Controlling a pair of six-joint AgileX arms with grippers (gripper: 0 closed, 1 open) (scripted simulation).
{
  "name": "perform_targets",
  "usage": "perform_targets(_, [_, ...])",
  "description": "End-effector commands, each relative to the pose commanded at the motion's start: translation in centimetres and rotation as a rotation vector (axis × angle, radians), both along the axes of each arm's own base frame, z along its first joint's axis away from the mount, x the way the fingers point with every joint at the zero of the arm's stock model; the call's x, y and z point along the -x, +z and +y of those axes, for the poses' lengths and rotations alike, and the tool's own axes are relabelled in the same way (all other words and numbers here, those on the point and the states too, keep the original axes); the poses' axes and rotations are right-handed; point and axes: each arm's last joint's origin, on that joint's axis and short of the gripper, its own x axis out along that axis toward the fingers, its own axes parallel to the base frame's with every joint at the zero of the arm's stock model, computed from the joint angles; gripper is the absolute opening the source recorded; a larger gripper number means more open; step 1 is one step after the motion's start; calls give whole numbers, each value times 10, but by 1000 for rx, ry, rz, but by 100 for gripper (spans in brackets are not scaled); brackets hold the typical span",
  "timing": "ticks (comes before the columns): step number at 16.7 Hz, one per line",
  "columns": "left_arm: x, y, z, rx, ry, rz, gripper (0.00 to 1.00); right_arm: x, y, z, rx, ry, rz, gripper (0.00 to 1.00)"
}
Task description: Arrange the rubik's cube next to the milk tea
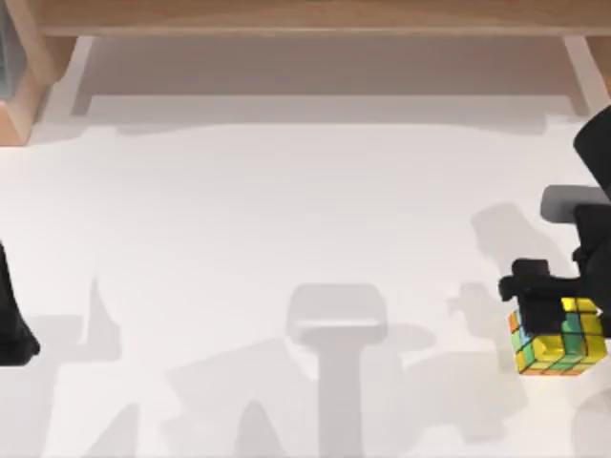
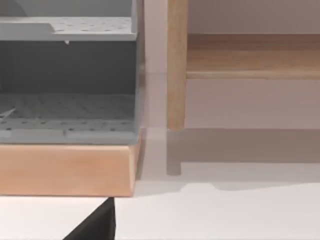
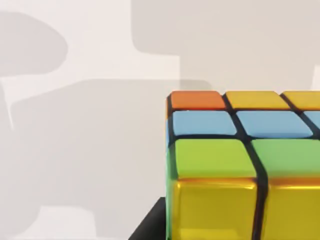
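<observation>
Rubik's cube [image 1: 561,339] at four o'clock, held in the right gripper [image 1: 549,298]. Probably light, rigid, glossy-slick: best pinched across two flat opposite faces. Left arm [image 1: 11,320] parked at nine o'clock.
</observation>
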Motion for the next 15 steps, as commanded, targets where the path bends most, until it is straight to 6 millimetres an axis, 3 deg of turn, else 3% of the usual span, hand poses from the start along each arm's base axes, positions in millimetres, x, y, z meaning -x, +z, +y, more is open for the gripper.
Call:
perform_targets(6, [0,0,0,0,0,0,100,19,-25,-8,113,-18,113,0])
perform_targets(11, [0,0,0,0,0,0,100,19,-26,-8,116,-18,118,0])
perform_targets(15, [0,0,0,0,0,0,100,19,-26,-8,116,-18,118,30])
